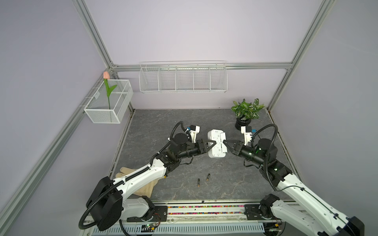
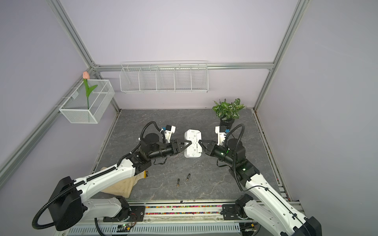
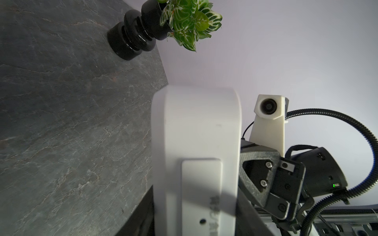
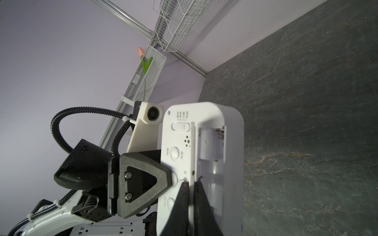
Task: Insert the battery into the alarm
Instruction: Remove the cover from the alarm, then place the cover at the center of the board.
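Dead centre over the grey stone-look tabletop [image 1: 163, 126]: white alarm [image 1: 216, 152], back side up, buttons and speaker holes facing the top views. It's lifted well off the slab. Clamped from its left side by the left gripper [image 1: 210, 144], fingers [image 3: 141, 216] spread to the thickness of the body, one on the back and one on the front. On the opposite side, right gripper [image 4: 190, 183] with fingers [image 4: 201, 206] squeezed almost together, pinching the thin edge of the battery cover [image 4: 193, 147], which is flipped up on edge right beside the open battery compartment [image 4: 211, 151]. Bare white plastic and a bit of metal contact showing inside that bay. Closer to the arm bases, well apart from the alarm: a battery [image 1: 198, 182] and a second battery [image 1: 208, 177] lying loose near each other, plus what looks like a third battery [image 2: 146, 173] just beside a beige glove [image 1: 143, 187] tucked under the left arm. Back right corner: potted plant [image 1: 246, 109] in a black pot.
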Robot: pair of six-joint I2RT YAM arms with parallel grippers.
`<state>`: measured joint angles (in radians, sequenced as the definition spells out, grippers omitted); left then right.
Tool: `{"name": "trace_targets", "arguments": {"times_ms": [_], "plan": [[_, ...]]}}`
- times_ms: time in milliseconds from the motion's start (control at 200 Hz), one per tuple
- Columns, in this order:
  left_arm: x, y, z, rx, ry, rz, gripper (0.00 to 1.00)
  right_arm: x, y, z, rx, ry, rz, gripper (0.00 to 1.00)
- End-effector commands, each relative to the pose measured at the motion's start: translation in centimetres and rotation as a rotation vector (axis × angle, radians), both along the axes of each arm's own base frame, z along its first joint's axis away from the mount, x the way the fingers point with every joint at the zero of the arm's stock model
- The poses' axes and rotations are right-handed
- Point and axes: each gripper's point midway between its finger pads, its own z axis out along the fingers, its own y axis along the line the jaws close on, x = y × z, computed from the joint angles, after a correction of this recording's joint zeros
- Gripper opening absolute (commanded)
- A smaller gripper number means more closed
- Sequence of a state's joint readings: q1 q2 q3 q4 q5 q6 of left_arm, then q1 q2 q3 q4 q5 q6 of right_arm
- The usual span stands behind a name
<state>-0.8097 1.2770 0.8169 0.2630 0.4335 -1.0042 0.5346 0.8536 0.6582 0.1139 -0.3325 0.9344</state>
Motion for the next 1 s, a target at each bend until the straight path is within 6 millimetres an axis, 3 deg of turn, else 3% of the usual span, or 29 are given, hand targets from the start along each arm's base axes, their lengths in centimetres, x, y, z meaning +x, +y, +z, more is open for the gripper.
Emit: {"name": "trace_targets", "arguments": {"times_ms": [0,100,175,285,405,495,615,995], "plan": [[0.5,-0.1,1.7,0.002,-0.063,0.019,0.37,-0.8,0.3,2.7,0.053,-0.068,0.032,0.09],[1.3,1.3,0.0,0.130,-0.085,0.088,0.37,-1.0,0.0,2.9,0.034,-0.079,0.029,0.09],[2.6,3.8,-2.3,0.303,-0.071,0.209,0.37,-0.8,-0.7,2.1,-0.037,-0.074,-0.007,0.09],[4.0,8.8,-5.8,0.573,-0.026,0.407,0.36,-0.1,-3.1,-1.6,-0.244,0.007,-0.116,0.07],[4.2,11.5,-7.4,0.654,0.016,0.520,0.36,0.4,-5.9,-6.6,-0.487,0.113,-0.203,0.07],[4.1,11.8,-7.7,0.612,0.030,0.542,0.36,0.4,-6.9,-9.8,-0.586,0.181,-0.224,0.07],[3.9,11.4,-7.8,0.527,0.040,0.539,0.38,0.5,-6.8,-12.8,-0.623,0.228,-0.212,0.07],[3.3,10.4,-7.9,0.466,0.093,0.497,0.37,0.9,-5.5,-18.5,-0.621,0.347,-0.174,0.07]]}}
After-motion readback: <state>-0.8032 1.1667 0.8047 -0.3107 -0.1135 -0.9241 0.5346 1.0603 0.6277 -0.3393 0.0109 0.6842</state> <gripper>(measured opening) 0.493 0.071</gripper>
